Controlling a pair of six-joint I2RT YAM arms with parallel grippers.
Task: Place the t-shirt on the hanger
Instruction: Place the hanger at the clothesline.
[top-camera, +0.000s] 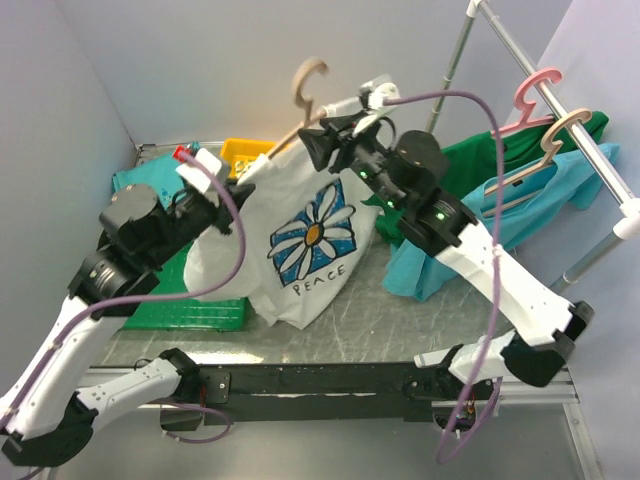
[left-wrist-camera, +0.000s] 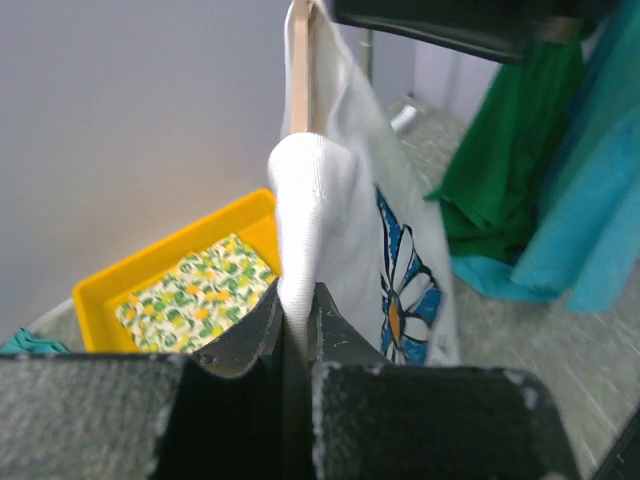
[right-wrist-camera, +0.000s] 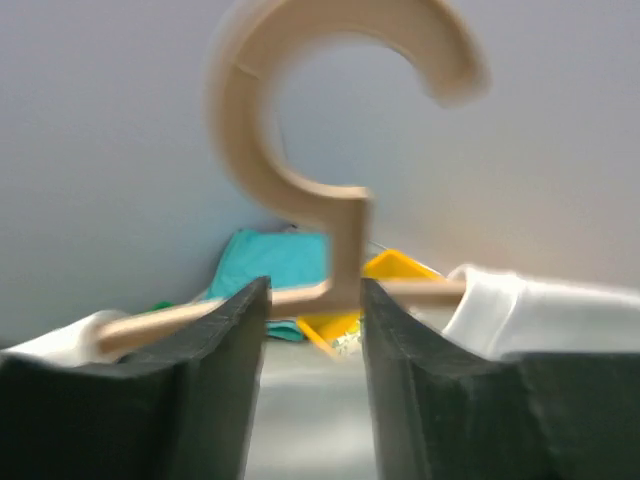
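Note:
The white t-shirt (top-camera: 310, 240) with the blue daisy and "PEACE" hangs in the air over the table's middle, draped on the beige hanger (top-camera: 308, 82), whose hook sticks up above it. My left gripper (top-camera: 228, 195) is shut on a fold of the t-shirt's left edge (left-wrist-camera: 350, 220); its jaws (left-wrist-camera: 295, 295) pinch white cloth, and the hanger's arm (left-wrist-camera: 299, 70) rises beyond. My right gripper (top-camera: 322, 145) is at the hanger's neck. In the right wrist view its fingers (right-wrist-camera: 315, 290) stand apart, with the hanger's neck (right-wrist-camera: 345, 240) between them against the right finger, and white cloth on both sides.
A yellow bin (top-camera: 245, 152) with patterned cloth sits at the back left, and a green crate (top-camera: 190, 300) lies under the left arm. On the right, a clothes rail (top-camera: 560, 90) holds a pink hanger (top-camera: 535, 95), a green shirt (top-camera: 480, 165) and a light blue shirt (top-camera: 470, 240).

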